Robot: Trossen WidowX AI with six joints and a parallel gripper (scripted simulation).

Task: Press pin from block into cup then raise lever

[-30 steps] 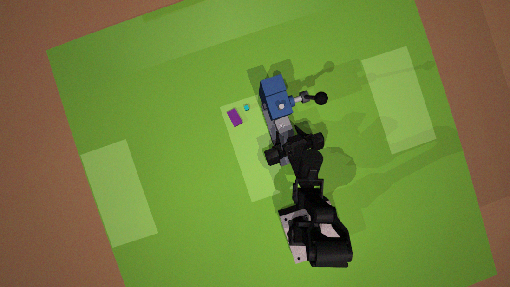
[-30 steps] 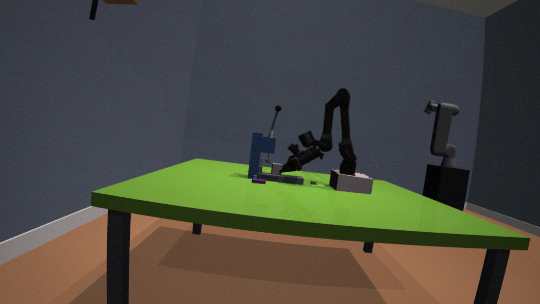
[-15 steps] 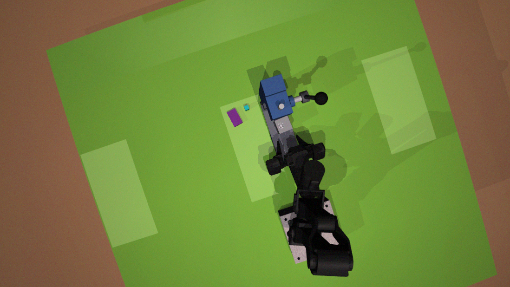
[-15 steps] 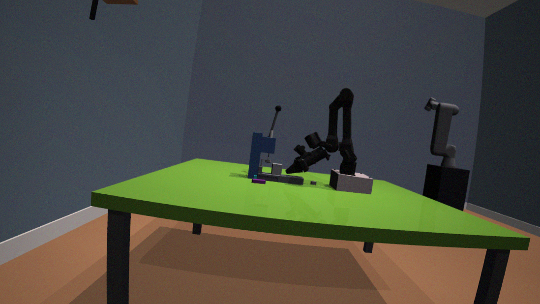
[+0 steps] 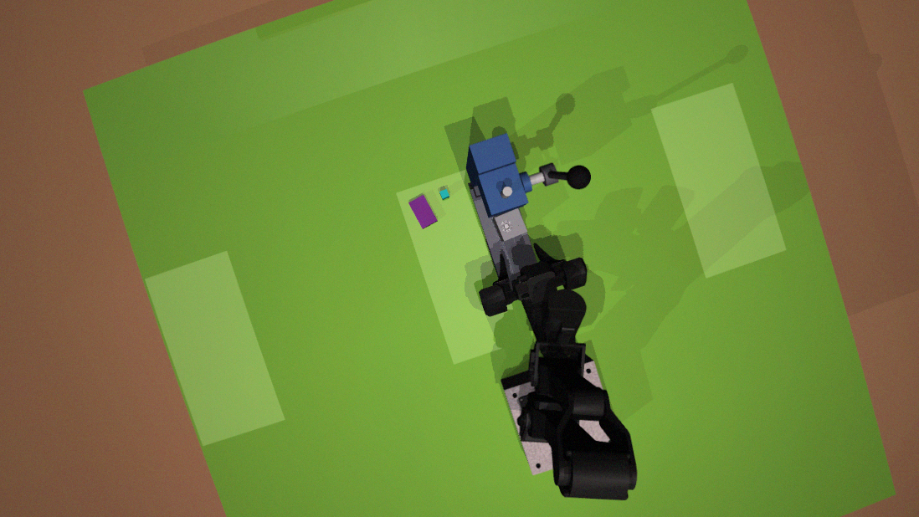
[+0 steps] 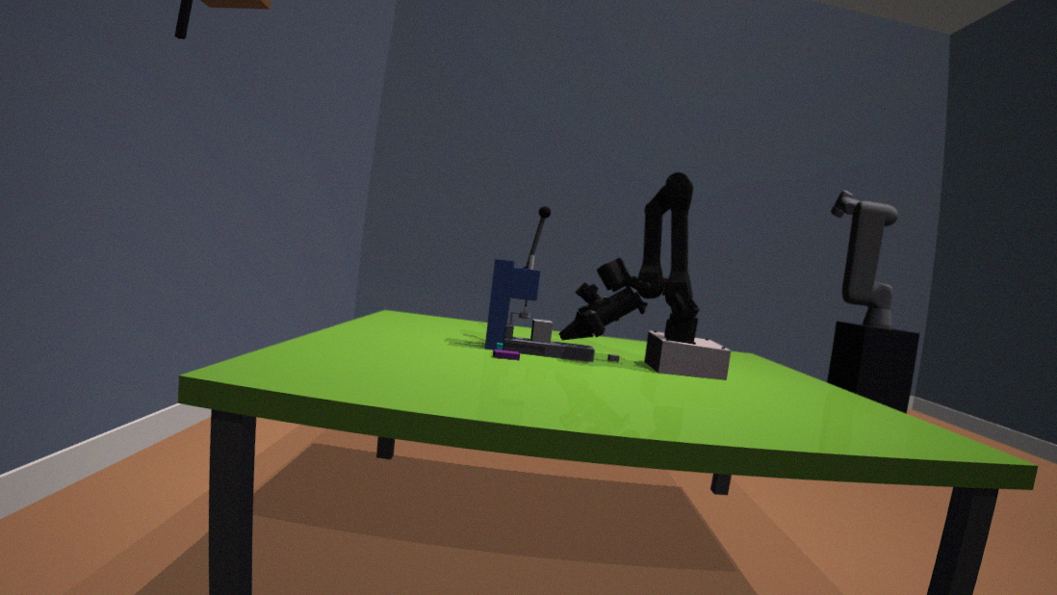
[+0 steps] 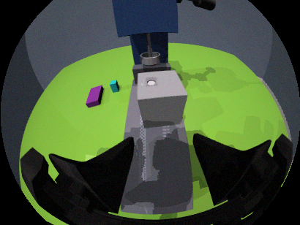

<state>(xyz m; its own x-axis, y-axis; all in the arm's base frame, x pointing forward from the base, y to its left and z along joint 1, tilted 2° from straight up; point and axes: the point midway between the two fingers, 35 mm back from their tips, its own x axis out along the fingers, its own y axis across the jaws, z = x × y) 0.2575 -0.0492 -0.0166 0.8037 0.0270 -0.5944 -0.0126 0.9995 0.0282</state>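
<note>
The black parallel-jaw gripper [image 5: 521,262] [image 6: 563,336] [image 7: 164,139] stands well open, holding nothing. Just beyond its fingertips, the grey rectangular block [image 5: 511,225] [image 6: 542,330] [image 7: 162,96] sits upright on the dark grey press bed [image 5: 490,229] [image 6: 575,353] [image 7: 157,197]. Farther out rises the blue press [image 5: 496,170] [image 6: 499,302] [image 7: 146,16], its black-knobbed lever [image 5: 567,176] [image 6: 537,238] raised.

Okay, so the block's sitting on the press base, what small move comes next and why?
Probably ease the open claw forward around the gray block: its pin sits short of the punch, on the claw's side, and the lever is up.
</note>
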